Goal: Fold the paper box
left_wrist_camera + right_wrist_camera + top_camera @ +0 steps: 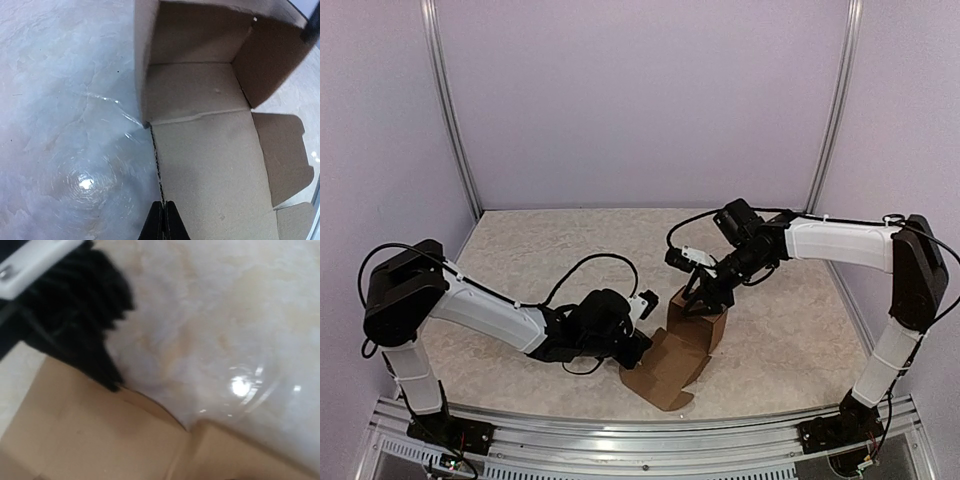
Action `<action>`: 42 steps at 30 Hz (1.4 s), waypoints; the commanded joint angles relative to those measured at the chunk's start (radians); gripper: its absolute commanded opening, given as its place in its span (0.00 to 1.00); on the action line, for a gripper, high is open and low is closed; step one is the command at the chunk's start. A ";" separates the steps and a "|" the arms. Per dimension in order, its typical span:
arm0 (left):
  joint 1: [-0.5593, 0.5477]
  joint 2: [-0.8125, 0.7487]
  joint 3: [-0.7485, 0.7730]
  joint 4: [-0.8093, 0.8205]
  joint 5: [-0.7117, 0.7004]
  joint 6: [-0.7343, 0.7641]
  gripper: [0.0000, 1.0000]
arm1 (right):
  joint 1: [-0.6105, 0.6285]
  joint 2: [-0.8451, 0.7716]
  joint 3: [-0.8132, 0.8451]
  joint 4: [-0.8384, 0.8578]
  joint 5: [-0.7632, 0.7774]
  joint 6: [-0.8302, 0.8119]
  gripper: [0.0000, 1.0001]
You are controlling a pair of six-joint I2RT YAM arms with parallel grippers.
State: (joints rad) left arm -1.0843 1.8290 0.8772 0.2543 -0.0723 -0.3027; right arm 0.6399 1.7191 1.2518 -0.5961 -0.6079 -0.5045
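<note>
The left fingers point(154, 226) are seen pressed together at the near edge of the box point(200, 165). That cut edge runs straight into the seam between them, so it is judged to be pinched there. Ahead of these fingers the box lies half formed on the desk point(60, 90). An unfolded panel lies flat just beyond the fingertips, three walls stand up past it, and a tabbed flap is spread out to the right of the fingers. The right fingers point(95, 355) are set over the far, upright part. One blurred finger is shown with its tip at an edge of the cardboard, and they are about half open. The cardboard is judged light and thin, stiff across each panel yet ready to hinge at its creases, and easily dented by a hard pinch. On the glossy desk it may be expected to slide. The upright part should therefore be steadied beneath the right fingers while the flat panel is taken by its free edge, close to a crease, and swung over.
</note>
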 commanded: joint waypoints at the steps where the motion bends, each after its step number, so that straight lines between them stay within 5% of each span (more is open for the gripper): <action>1: -0.007 0.015 -0.036 0.132 -0.086 0.032 0.00 | 0.035 -0.007 -0.035 -0.059 -0.055 -0.020 0.52; 9: 0.019 0.028 -0.098 0.273 -0.144 0.037 0.00 | 0.064 -0.028 -0.018 -0.094 -0.093 -0.051 0.52; 19: 0.055 0.045 -0.135 0.344 -0.122 0.107 0.00 | -0.101 -0.130 0.000 -0.070 -0.028 -0.030 0.55; 25: 0.080 0.019 -0.115 0.278 -0.039 0.102 0.00 | -0.201 -0.118 -0.058 -0.047 0.049 -0.190 0.61; 32: 0.098 0.037 -0.053 0.161 0.030 0.077 0.00 | -0.183 0.011 -0.005 -0.104 -0.058 -0.240 0.63; 42: 0.102 0.074 -0.012 0.128 0.034 0.063 0.00 | -0.040 -0.029 -0.054 -0.112 -0.021 -0.276 0.63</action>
State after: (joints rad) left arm -0.9848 1.8626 0.8356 0.4168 -0.0650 -0.2340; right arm 0.5495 1.7275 1.2289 -0.6971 -0.6563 -0.7502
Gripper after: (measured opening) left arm 0.007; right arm 0.631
